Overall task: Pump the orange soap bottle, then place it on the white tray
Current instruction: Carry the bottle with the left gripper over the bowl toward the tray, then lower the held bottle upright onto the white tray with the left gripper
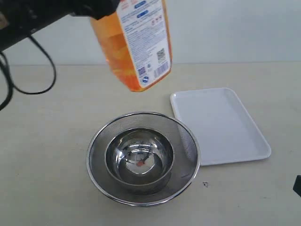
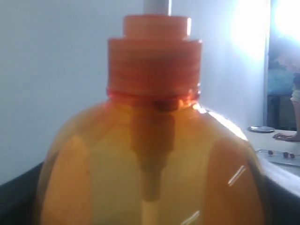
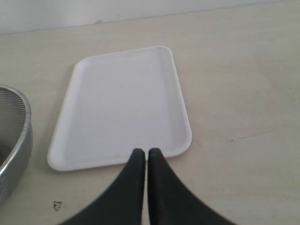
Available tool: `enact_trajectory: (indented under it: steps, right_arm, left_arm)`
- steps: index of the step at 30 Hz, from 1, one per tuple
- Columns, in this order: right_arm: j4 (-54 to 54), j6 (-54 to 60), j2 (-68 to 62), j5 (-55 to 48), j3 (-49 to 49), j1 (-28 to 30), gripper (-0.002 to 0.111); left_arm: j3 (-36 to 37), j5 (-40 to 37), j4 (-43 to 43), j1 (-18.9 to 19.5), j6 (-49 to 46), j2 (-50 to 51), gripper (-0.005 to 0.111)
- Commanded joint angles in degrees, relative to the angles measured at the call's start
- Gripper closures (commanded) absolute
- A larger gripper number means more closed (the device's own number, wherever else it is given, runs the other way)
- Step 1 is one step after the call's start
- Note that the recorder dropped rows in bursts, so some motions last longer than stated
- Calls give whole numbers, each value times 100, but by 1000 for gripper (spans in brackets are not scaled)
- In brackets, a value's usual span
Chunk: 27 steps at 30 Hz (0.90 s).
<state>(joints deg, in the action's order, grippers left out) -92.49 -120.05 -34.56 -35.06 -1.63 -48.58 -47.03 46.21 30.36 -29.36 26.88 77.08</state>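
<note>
Beige table [image 1: 47, 141]; translucent, labelled orange soap bottle [image 1: 134, 42].

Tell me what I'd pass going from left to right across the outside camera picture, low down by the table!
black cable → mesh strainer with the steel bowl nested inside it → white tray

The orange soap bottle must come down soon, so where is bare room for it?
The white tray is wholly bare, bordered by the mesh strainer on its left and open table elsewhere. Table left of the strainer is free too. Crowded: the strainer, filled by a steel bowl; the shut right tool hangs clear of the tray.
</note>
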Motion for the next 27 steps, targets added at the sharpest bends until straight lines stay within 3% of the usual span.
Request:
enact_trajectory:
  steps: [1, 6, 9, 21, 27]
  right_arm:
    - [-35, 15, 27, -5, 43, 3, 108]
    - [-47, 15, 27, 20, 43, 3, 108]
    - [-47, 15, 27, 8, 43, 3, 108]
    - [-36, 15, 27, -2, 43, 3, 108]
    - [-36, 15, 27, -2, 43, 3, 108]
  left_arm:
    - [-911, 308, -135, -571, -8, 771, 102]
    - [-1974, -55, -519, -1203, -486, 2084, 102]
    - [-2506, -40, -552, -1311, -535, 2729, 102]
    - [-3802, 161, -571, -1335, -745, 4499, 102]
    - [-3962, 235, -1432, -1335, -1235, 4923, 102]
